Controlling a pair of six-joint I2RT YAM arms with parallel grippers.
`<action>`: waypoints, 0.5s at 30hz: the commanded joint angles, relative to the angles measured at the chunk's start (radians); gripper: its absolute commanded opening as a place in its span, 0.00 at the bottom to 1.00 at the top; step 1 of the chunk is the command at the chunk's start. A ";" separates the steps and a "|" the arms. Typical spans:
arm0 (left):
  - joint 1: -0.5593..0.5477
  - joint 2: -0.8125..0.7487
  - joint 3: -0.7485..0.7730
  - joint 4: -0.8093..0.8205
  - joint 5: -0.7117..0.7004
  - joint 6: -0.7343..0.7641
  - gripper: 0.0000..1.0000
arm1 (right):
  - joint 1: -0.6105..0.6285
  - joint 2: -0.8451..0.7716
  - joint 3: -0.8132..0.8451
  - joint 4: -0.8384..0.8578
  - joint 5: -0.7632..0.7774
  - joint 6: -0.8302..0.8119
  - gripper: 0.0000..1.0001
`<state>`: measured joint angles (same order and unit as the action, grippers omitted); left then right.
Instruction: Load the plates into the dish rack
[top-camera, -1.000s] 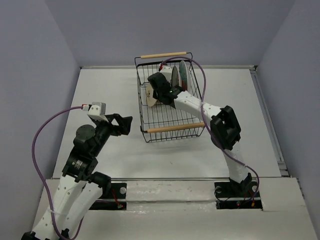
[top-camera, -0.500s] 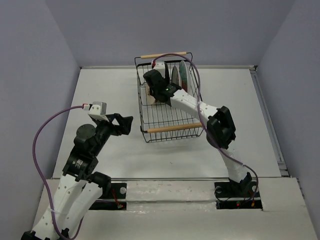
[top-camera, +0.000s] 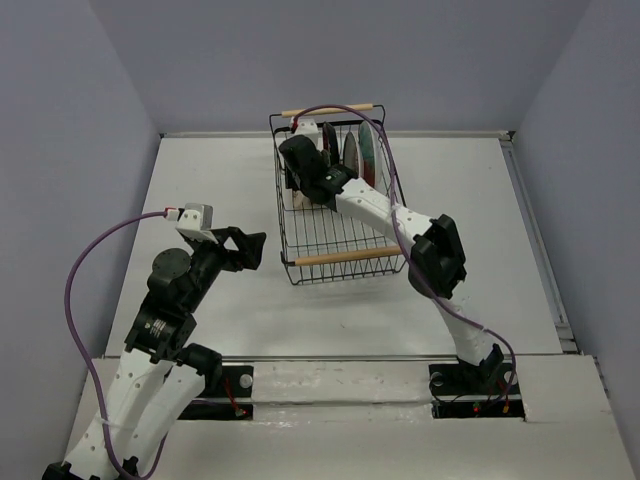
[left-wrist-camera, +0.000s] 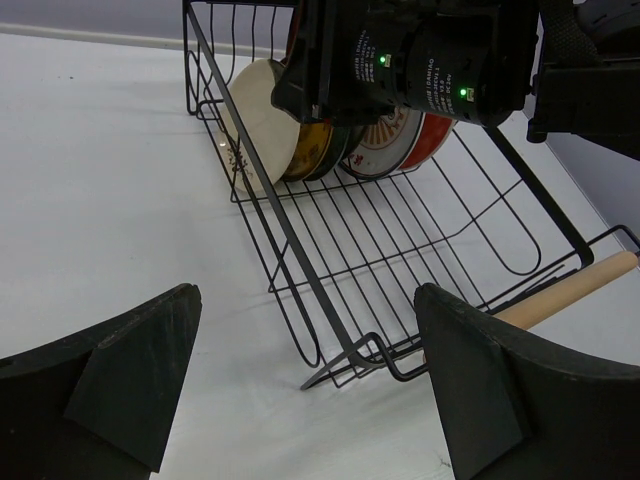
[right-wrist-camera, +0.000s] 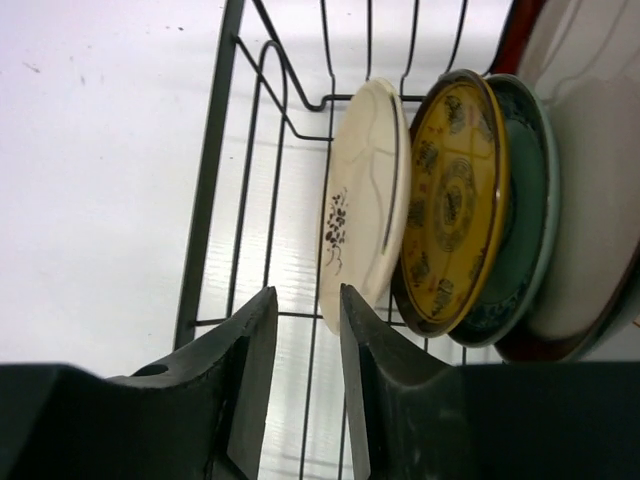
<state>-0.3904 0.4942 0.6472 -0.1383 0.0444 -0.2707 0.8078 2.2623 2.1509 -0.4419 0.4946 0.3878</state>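
The black wire dish rack (top-camera: 346, 222) stands mid-table with its wooden handles front and back. Several plates stand on edge at its far end. The right wrist view shows the cream plate (right-wrist-camera: 360, 200) with a dark mark, the yellow-brown plate (right-wrist-camera: 450, 195), a teal plate (right-wrist-camera: 525, 230) and a dark-red-rimmed plate (right-wrist-camera: 585, 150) side by side. My right gripper (right-wrist-camera: 306, 295) hangs inside the rack (right-wrist-camera: 210, 170) just short of the cream plate, its jaws slightly apart and holding nothing. My left gripper (left-wrist-camera: 305, 330) is open above the table by the rack's near left corner (left-wrist-camera: 330, 365).
My right arm (top-camera: 385, 210) stretches over the rack from the right. In the left wrist view its black wrist body (left-wrist-camera: 410, 60) covers the plates' tops. A raised rim (top-camera: 530, 230) borders the table on the right.
My right gripper has moved toward the rack's far left corner, away from the cream plate it was beside, which now stands with the others. My left arm has stayed still.
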 joint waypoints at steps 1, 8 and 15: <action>0.005 -0.011 0.006 0.049 0.000 0.014 0.99 | 0.011 0.028 0.073 0.034 -0.066 -0.017 0.38; 0.008 -0.014 0.006 0.045 -0.009 0.016 0.99 | 0.011 -0.021 0.053 0.032 -0.068 -0.004 0.41; 0.010 -0.013 0.009 0.040 -0.034 0.018 0.99 | 0.011 -0.282 -0.168 0.100 -0.139 -0.001 0.69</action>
<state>-0.3901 0.4908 0.6472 -0.1387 0.0319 -0.2703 0.8124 2.2158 2.1033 -0.4381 0.4084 0.3889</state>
